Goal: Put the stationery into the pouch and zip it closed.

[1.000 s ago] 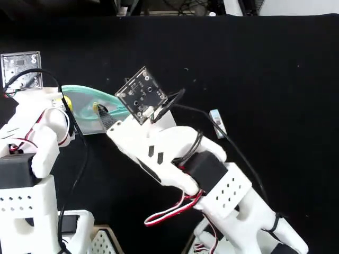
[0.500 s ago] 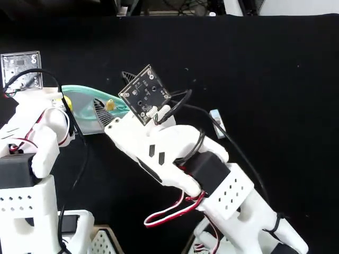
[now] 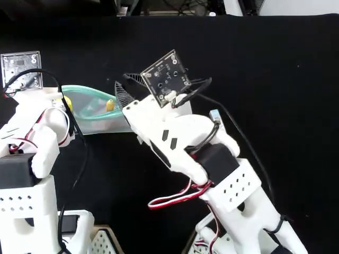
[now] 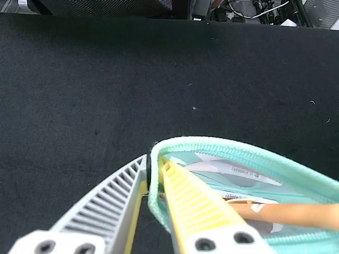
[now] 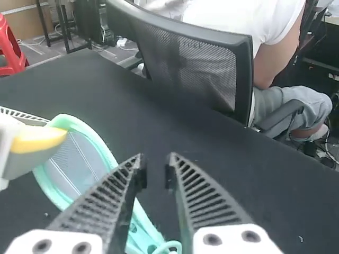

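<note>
The mint-green pouch (image 3: 87, 111) lies open at the table's left. My left gripper (image 3: 67, 102) is shut on the rim at its end, seen close up in the left wrist view as the left gripper (image 4: 153, 169) pinching the pouch's zip edge (image 4: 228, 148). Inside lie a tan pencil (image 4: 296, 214) and white packets. A yellow item (image 3: 110, 105) sits in the pouch's mouth. My right gripper (image 3: 130, 87) hovers just right of the mouth, fingers slightly parted and holding nothing. In its own view the right gripper (image 5: 154, 169) stands above the pouch (image 5: 69, 159). A small pale-blue item (image 3: 216, 120) lies on the cloth behind the right arm.
The black table cloth (image 3: 265, 69) stretches bare to the right and far side. The right arm's white body (image 3: 185, 148) crosses the table's middle. A mesh office chair (image 5: 185, 63) stands beyond the table's far edge.
My right gripper has drawn up and to the right out of the pouch's mouth, leaving the yellow item there. The left arm still holds the rim.
</note>
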You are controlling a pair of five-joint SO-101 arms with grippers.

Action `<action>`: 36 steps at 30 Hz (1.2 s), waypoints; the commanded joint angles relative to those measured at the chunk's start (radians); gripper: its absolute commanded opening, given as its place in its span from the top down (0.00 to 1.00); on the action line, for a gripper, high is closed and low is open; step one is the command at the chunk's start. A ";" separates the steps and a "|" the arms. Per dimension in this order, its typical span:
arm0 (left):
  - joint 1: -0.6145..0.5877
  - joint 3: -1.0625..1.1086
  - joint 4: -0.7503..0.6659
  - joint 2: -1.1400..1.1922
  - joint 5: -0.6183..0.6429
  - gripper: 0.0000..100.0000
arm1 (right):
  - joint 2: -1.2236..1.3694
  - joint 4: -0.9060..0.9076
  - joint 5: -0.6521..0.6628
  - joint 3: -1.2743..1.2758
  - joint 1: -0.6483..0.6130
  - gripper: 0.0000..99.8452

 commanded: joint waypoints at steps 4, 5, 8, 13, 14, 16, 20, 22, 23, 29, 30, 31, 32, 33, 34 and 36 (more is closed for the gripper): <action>0.015 0.150 0.005 0.054 -0.005 0.97 | 0.001 0.103 -0.011 -0.067 -0.121 0.80; 0.015 0.150 0.005 0.052 -0.005 0.97 | 0.002 0.106 -0.011 -0.065 -0.141 0.81; 0.013 0.150 0.005 0.051 -0.005 0.97 | 0.013 0.103 -0.011 -0.056 -0.163 0.83; 0.013 0.150 0.005 0.052 -0.005 0.97 | 0.076 0.058 -0.011 -0.030 -0.164 0.83; 0.012 0.150 0.005 0.052 -0.005 0.97 | 0.090 0.046 -0.011 -0.027 -0.164 0.83; 0.007 0.154 -0.011 0.055 -0.005 0.97 | 0.108 0.029 -0.008 -0.030 -0.163 0.84; 0.008 0.173 -0.025 0.049 -0.005 0.97 | 0.101 0.011 0.000 -0.038 -0.160 0.96; 0.012 0.173 -0.025 0.049 -0.005 0.97 | 0.070 0.006 0.028 -0.038 -0.160 0.98; 0.012 0.171 -0.025 0.051 -0.005 0.97 | 0.051 0.006 0.044 -0.039 -0.160 0.98; 0.013 0.171 -0.025 0.054 -0.005 0.97 | -0.067 -0.031 0.054 -0.035 -0.160 0.99; 0.013 0.171 -0.025 0.054 -0.005 0.97 | -0.073 -0.037 0.054 -0.028 -0.160 0.99; 0.013 0.171 -0.025 0.054 -0.005 0.97 | -0.079 -0.057 0.054 -0.018 -0.160 0.99; 0.013 0.171 -0.025 0.054 -0.005 0.97 | -0.081 -0.081 0.054 0.001 -0.161 0.99; 0.013 0.171 -0.025 0.054 -0.005 0.97 | -0.081 -0.110 0.054 0.022 -0.163 0.99; 0.013 0.171 -0.025 0.054 -0.005 0.97 | -0.081 -0.143 0.052 0.048 -0.164 0.99; 0.012 0.173 -0.025 0.052 -0.005 0.97 | -0.082 -0.204 0.034 0.097 -0.164 0.99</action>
